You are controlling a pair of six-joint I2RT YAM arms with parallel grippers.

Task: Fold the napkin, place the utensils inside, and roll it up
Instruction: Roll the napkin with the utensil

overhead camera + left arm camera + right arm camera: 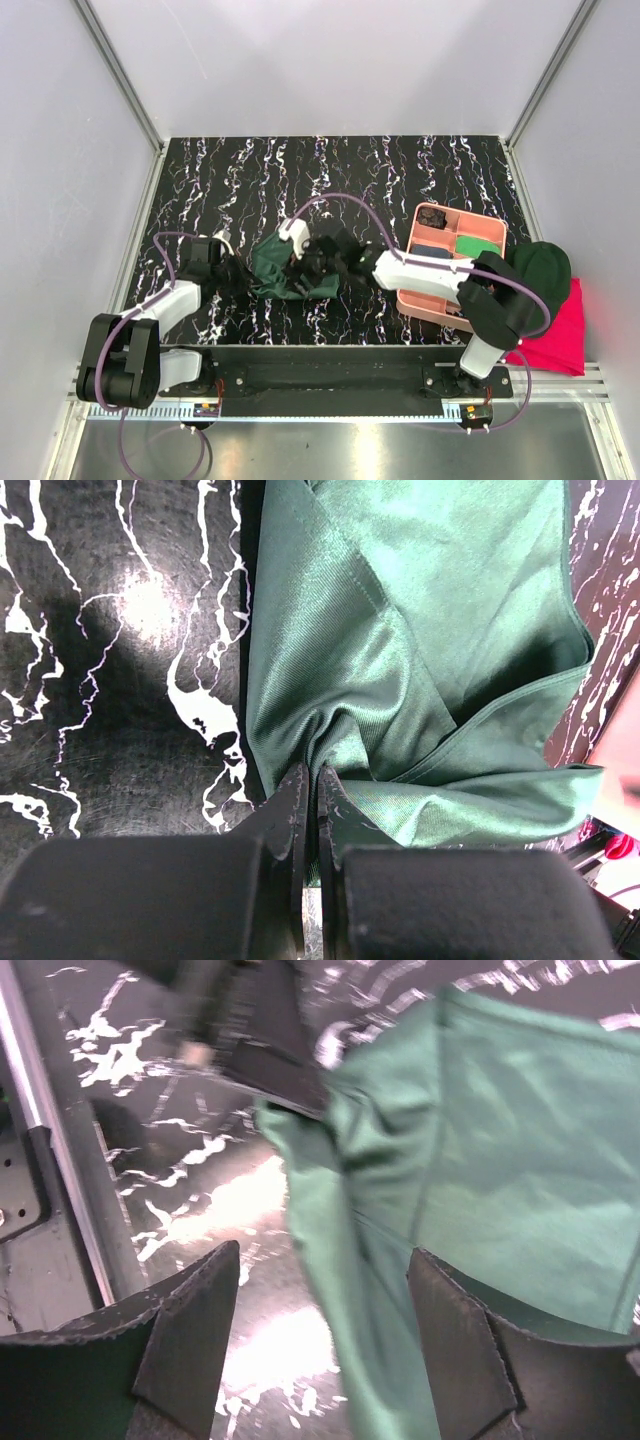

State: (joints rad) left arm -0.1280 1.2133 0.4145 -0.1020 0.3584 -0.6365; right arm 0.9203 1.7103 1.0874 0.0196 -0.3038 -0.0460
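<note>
The dark green napkin [273, 262] lies bunched on the black marbled table, left of centre. My left gripper [244, 273] is at its left edge. In the left wrist view my left gripper [312, 776] is shut on a fold of the napkin [420, 630]. My right gripper [312, 262] reaches in from the right over the cloth. In the right wrist view my right gripper [322, 1260] is open, its jaws straddling the napkin's [500, 1160] near edge without holding it; the left gripper's fingers [275, 1055] show beyond. No utensils are in view.
A pink tray [470, 214] stands at the right, holding a small bright-green swatch [475, 246] and dark items. A bright pink-red cloth [560, 338] and a dark green rounded cloth [542, 266] lie right of it. A metal rail [40, 1110] runs along the table's near edge.
</note>
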